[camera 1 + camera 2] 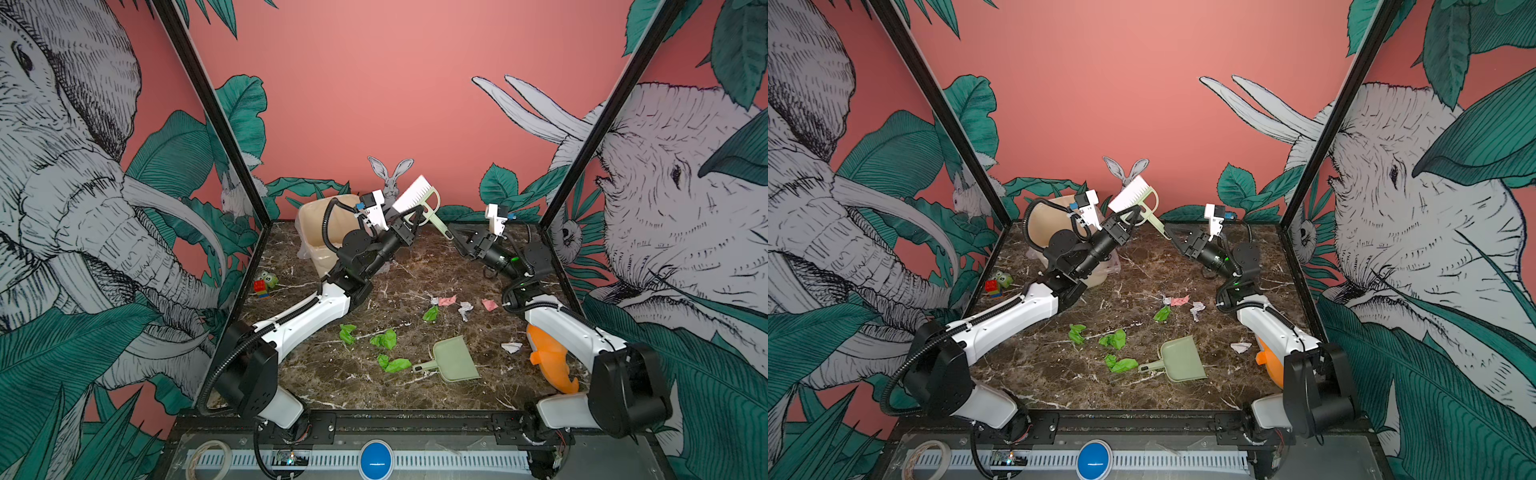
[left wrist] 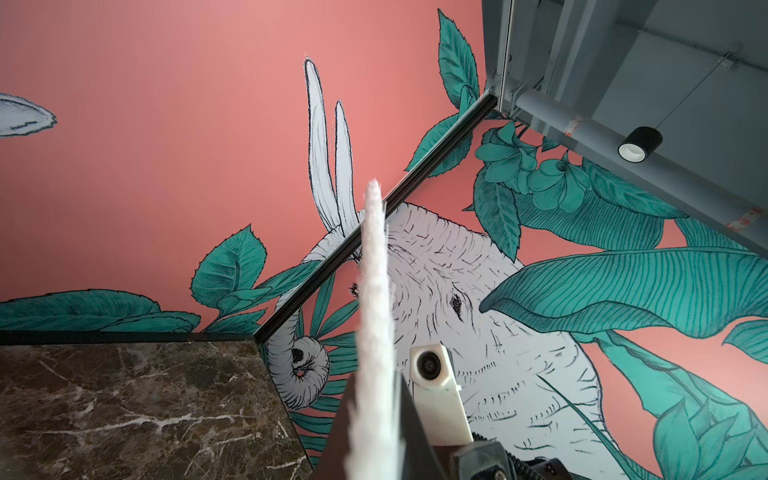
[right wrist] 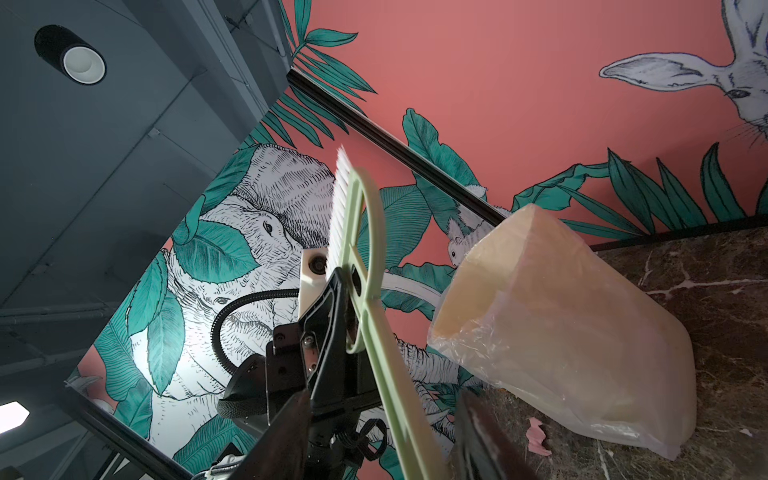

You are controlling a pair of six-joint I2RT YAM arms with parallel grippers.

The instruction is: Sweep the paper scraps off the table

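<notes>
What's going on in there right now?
Left gripper shut on brush, raised. Right gripper open at its handle. Paper scraps unswept on table. Dustpan lies among them.

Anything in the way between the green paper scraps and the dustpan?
Nothing visible. Only bare table lies between the green paper scraps and the dustpan; the nearest scrap sits beside its handle.

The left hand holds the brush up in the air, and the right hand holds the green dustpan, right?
Not quite. The left hand does hold the brush up in the air, but the green dustpan lies on the table in both top views; the right hand is up by the brush's handle.
</notes>
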